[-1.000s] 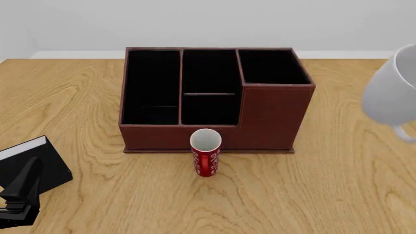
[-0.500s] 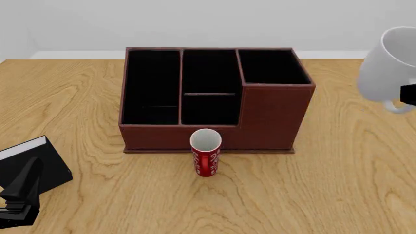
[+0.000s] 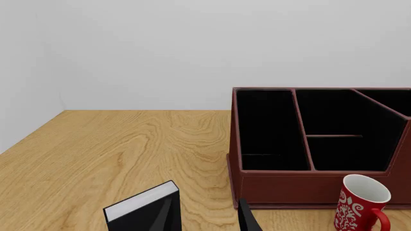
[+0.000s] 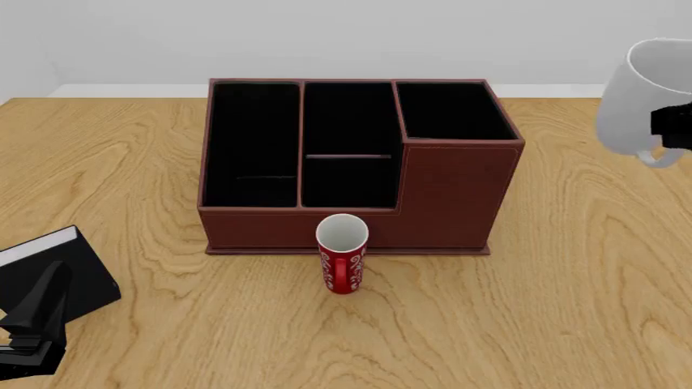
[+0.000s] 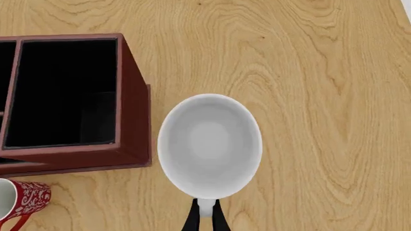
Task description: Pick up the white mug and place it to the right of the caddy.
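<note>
The white mug [image 4: 636, 101] hangs in the air at the far right, above the table and to the right of the caddy [image 4: 449, 198]. My right gripper [image 4: 670, 130] is shut on its loop handle. In the right wrist view I look down into the white mug [image 5: 209, 144], with the right gripper [image 5: 205, 217] pinching the handle; the mug is beside the caddy's right wall [image 5: 133, 113] and apart from it. My left gripper [image 4: 35, 314] rests open at the near left, with nothing between its fingers [image 3: 247, 220].
A slim red mug [image 4: 343, 263] with white swirls stands upright just in front of the caddy's front wall. A small black box [image 4: 60, 271] with a white edge lies at the near left, beside my left gripper. The left wrist view shows the red mug [image 3: 359, 204] and black box [image 3: 138, 214].
The white mug, held by my right gripper, has risen and shifted slightly farther back, tipping more upright. The left arm and the other objects stay still.
</note>
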Controlling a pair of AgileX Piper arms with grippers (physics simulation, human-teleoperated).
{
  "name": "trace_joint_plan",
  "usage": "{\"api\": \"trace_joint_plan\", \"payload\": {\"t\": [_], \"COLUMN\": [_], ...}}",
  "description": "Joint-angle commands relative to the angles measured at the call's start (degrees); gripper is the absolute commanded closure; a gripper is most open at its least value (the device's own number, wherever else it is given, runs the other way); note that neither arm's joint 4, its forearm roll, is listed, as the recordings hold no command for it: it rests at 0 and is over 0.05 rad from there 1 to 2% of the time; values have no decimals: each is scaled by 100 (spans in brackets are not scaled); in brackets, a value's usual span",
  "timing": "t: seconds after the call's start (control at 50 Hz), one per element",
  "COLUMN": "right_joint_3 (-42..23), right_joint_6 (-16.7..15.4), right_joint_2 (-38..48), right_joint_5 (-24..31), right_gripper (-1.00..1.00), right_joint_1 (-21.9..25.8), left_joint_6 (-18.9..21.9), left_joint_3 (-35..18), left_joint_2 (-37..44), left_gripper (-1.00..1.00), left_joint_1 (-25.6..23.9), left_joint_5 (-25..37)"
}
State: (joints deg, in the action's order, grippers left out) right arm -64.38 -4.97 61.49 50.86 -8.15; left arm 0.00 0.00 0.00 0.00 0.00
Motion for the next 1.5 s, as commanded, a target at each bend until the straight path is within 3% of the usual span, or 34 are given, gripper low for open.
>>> {"api": "trace_joint_plan", "payload": {"t": [0.02, 0.7, 1.08, 1.5], "right_joint_3": [-209, 476, 563, 1108], "right_joint_6": [29, -305, -243, -210], "right_joint_2": [399, 1129, 1308, 1355], "right_joint_5": [-105, -1047, -1279, -1729], "right_gripper": [100, 100, 100, 100], "right_joint_1": [-71, 95, 350, 496], "left_joint_6": [0, 0, 0, 0], "left_joint_3": [0, 0, 0, 0], "left_joint_2": [0, 0, 0, 0], "left_gripper": [-100, -100, -100, -100], "left_joint_1": [0, 0, 0, 0], "left_joint_5": [0, 0, 0, 0]}}
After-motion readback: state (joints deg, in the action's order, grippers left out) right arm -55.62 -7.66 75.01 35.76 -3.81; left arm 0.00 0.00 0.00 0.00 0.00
